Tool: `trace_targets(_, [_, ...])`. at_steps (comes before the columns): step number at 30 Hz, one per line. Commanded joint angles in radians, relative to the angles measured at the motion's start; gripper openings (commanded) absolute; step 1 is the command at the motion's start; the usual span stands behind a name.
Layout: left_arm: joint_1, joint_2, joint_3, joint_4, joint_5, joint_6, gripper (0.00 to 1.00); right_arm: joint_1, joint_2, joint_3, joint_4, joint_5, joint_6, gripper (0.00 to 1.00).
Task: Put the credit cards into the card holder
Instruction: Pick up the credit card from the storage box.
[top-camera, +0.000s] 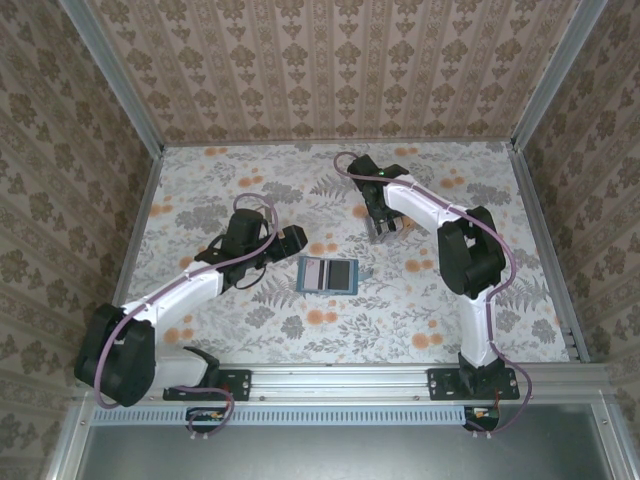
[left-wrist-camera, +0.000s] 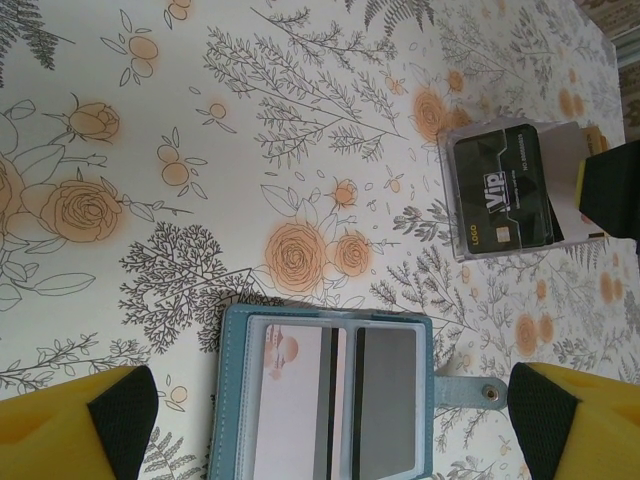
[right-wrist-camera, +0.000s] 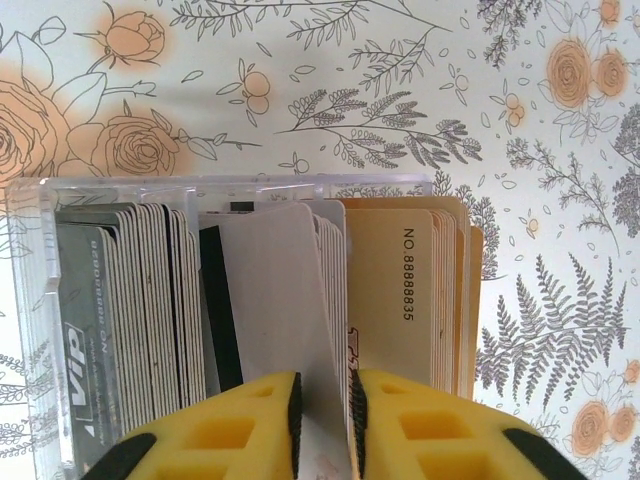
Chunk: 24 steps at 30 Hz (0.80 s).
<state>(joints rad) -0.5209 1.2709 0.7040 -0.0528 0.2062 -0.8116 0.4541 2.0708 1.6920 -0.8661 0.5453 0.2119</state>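
The right wrist view looks close up at the right gripper (right-wrist-camera: 325, 425). Its jaws are narrowed to a slit around a white card (right-wrist-camera: 270, 300), which stands among the credit cards (right-wrist-camera: 410, 300) packed upright in a clear box (right-wrist-camera: 40, 300) directly ahead. Whether the pads truly pinch it I cannot tell. From overhead, that gripper (top-camera: 384, 228) hangs over the box. The left gripper (left-wrist-camera: 325, 430) is spread wide and holds nothing. The card holder (left-wrist-camera: 330, 400) lies open on the worktop (left-wrist-camera: 150, 300) between its fingers, and the box (left-wrist-camera: 480, 248) is farther ahead to the right.
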Motion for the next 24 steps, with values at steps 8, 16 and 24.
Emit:
trace_targets(8, [0.009, 0.019, 0.016, 0.01, 0.018, -0.009, 0.94, -0.009, -0.063, -0.025, -0.017, 0.012, 0.016, 0.17])
trace_targets(16, [0.008, 0.033, 0.021, 0.006, 0.026, -0.011, 0.93, -0.018, -0.101, -0.026, -0.03, -0.066, 0.036, 0.1])
trace_targets(24, [0.009, 0.039, 0.03, 0.01, 0.041, -0.007, 0.93, -0.031, -0.158, -0.025, -0.035, -0.222, 0.081, 0.03])
